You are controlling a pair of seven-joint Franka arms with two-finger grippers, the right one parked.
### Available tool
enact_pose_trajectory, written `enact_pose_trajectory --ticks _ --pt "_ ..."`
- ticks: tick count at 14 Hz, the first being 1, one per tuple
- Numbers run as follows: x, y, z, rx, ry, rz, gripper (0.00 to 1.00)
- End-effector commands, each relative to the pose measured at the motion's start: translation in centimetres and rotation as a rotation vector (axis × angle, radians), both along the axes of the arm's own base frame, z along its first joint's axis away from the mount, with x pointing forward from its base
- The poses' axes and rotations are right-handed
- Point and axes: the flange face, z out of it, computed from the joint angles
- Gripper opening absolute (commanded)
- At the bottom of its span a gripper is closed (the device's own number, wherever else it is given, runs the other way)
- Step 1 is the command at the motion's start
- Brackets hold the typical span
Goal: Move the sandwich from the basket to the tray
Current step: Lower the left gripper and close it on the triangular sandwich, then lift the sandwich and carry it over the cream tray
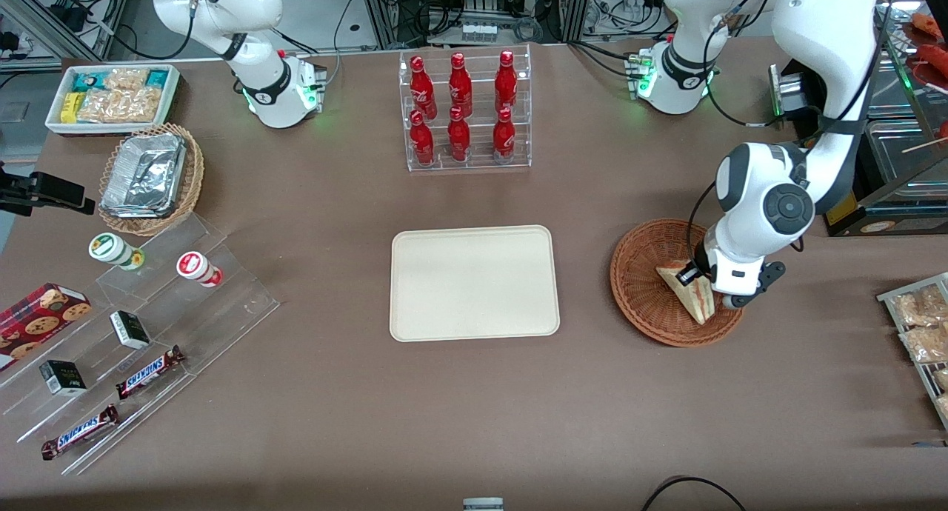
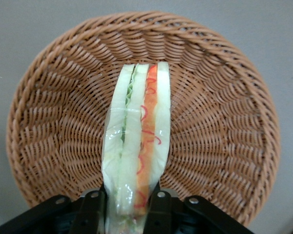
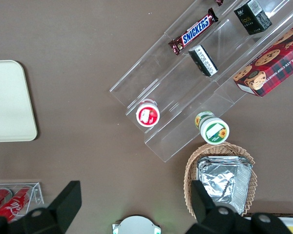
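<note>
So your pincer (image 2: 126, 207) is clamped on the sandwich (image 2: 136, 141) right now. In the wrist view you can see a black finger (image 2: 93, 212) pressed against each flat bread face at one end of the wedge, with the layered cut side facing the camera: pale bread, a green strip, more bread, then orange with red squiggles. There's a clear wrap around it too, you can see it shine.

The sandwich sits over the middle of the basket (image 2: 224, 122), the reddish-brown woven one. Whether it's resting on the weave or just off it, you can't tell from these shots. In the front view the sandwich (image 1: 690, 292) shows inside the basket (image 1: 638, 281), roughly in the middle, with the pincer (image 1: 703, 280) right on it and the white wrist above.

The tray (image 1: 474, 283) is the cream rectangle in the middle of the counter (image 1: 474, 407), well apart from the basket, toward the parked arm's end from it. Farther from the front camera than the tray you've got a clear rack of red bottles (image 1: 464, 111). Way over at the parked arm's end there's a lighter wicker basket with foil containers (image 1: 148, 176) and a clear stepped stand with Snickers bars (image 1: 148, 370).
</note>
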Motion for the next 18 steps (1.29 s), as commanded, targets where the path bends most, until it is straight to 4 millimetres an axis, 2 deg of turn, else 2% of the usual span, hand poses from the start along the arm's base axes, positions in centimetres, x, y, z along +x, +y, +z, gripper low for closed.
enact_pose_trajectory --ticks 1,4,5,9,13,15,18 --pt "1.7 -1.3 3.8 0.013 0.019 -0.046 0.00" --pt "3.4 -4.4 7.0 0.008 0.056 -0.152 0.00" --pt "3.6 -6.6 7.7 0.004 0.046 -0.194 0.00" --pt "4.0 -15.7 6.9 -0.009 0.040 -0.326 0.00" --pt "2.6 -24.3 5.0 -0.028 0.042 -0.423 0.00" --pt "2.3 -28.1 3.5 -0.041 0.044 -0.396 0.00" --pt "0.7 -35.4 2.1 -0.047 0.025 -0.391 0.00"
